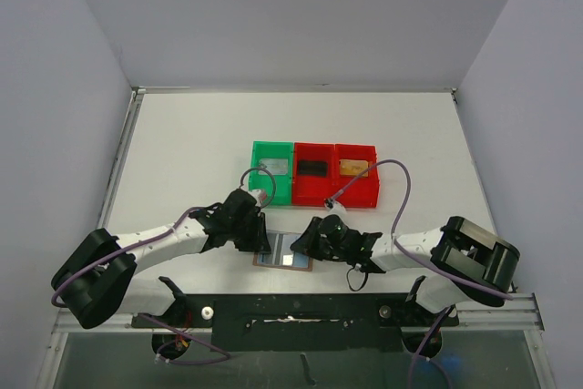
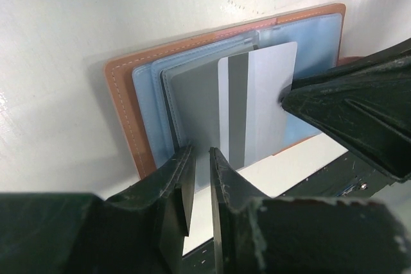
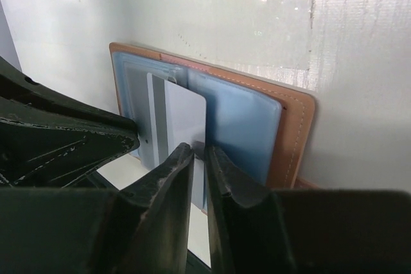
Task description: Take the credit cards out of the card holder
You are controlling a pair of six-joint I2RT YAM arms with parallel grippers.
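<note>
A silver-grey striped credit card (image 2: 257, 101) pokes partway out of a blue sleeve in the open tan card holder (image 2: 125, 113), at the near edge of the white desk (image 1: 182, 152). The right end effector (image 3: 199, 155) is slightly open at the card's edge; the left end effector (image 2: 200, 158) is slightly open over the holder's left sleeve. Farther off sit a green bin (image 1: 258, 148) and two red bins (image 1: 355, 196), with pale grey walls (image 1: 301, 15) all round

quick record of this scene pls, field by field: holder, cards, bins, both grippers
card holder: lying open between both grippers
striped card: silver-grey, part way out of the card holder
left gripper: slightly open over the card holder's inner page
right gripper: slightly open at the striped card's edge
green bin: holds a grey card
middle red bin: holds a black card
right red bin: holds a gold-tan card
</note>
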